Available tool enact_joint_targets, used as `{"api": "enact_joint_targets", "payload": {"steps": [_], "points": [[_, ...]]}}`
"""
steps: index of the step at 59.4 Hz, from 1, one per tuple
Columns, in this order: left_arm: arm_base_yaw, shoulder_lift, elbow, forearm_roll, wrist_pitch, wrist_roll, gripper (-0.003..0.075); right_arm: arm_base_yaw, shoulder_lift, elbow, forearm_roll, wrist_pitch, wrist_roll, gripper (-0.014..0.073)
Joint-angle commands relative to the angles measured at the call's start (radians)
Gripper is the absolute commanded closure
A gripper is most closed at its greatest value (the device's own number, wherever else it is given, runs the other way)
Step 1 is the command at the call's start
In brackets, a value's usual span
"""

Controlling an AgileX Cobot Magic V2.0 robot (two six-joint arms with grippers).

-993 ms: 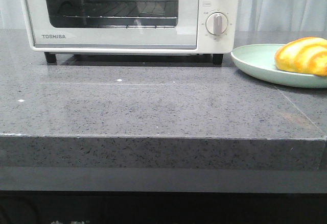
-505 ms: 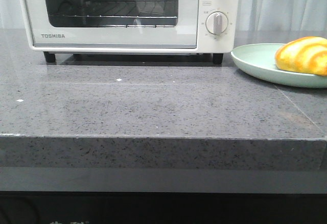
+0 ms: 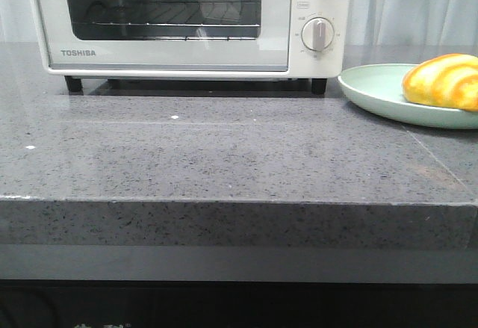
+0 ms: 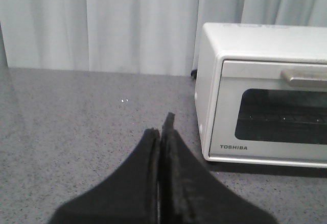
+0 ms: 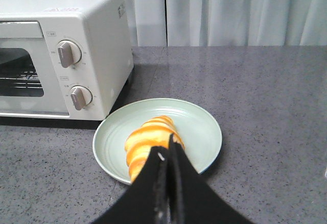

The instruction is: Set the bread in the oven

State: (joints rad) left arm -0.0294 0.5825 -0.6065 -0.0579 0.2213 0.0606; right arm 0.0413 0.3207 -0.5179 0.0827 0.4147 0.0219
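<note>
The bread (image 3: 444,81), a glossy yellow bun with orange-brown stripes, lies on a pale green plate (image 3: 373,89) at the right of the counter; it also shows in the right wrist view (image 5: 145,145). The white Toshiba oven (image 3: 168,51) stands at the back with its door closed. It shows in the left wrist view (image 4: 265,91) and in the right wrist view (image 5: 61,55). My right gripper (image 5: 167,147) is shut and empty, above the near side of the bread. My left gripper (image 4: 161,127) is shut and empty, over the counter to the left of the oven. Neither arm shows in the front view.
The grey speckled stone counter (image 3: 224,149) ends at a front edge (image 3: 224,202) close to the robot. Pale curtains (image 5: 230,9) hang behind it. The oven's door handle (image 4: 304,75) runs along the top of the door. Its knobs (image 5: 68,53) are on its right side.
</note>
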Motion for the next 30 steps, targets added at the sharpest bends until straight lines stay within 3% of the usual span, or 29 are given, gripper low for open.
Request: {"api": "enact_joint_targets", "payload": {"steps": [1,11,17,30], "points": [[-0.04,0.1,-0.094,-0.002,-0.068,-0.003,0.0741,-0.004,0.022,-0.038,0.002,-0.08,-0.005,0.0663],[-0.225,0.298,-0.248,0.002,-0.081,-0.003,0.0741,-0.004,0.022,-0.038,0.002,-0.085,-0.005,0.0663],[-0.335,0.416,-0.324,0.048,-0.156,-0.003,0.0741,-0.004,0.022,-0.038,0.002,-0.084,-0.005,0.0663],[-0.431,0.64,-0.488,0.058,-0.221,-0.003,0.0741,-0.004,0.022,-0.038,0.01,-0.084,-0.005,0.0663]]}}
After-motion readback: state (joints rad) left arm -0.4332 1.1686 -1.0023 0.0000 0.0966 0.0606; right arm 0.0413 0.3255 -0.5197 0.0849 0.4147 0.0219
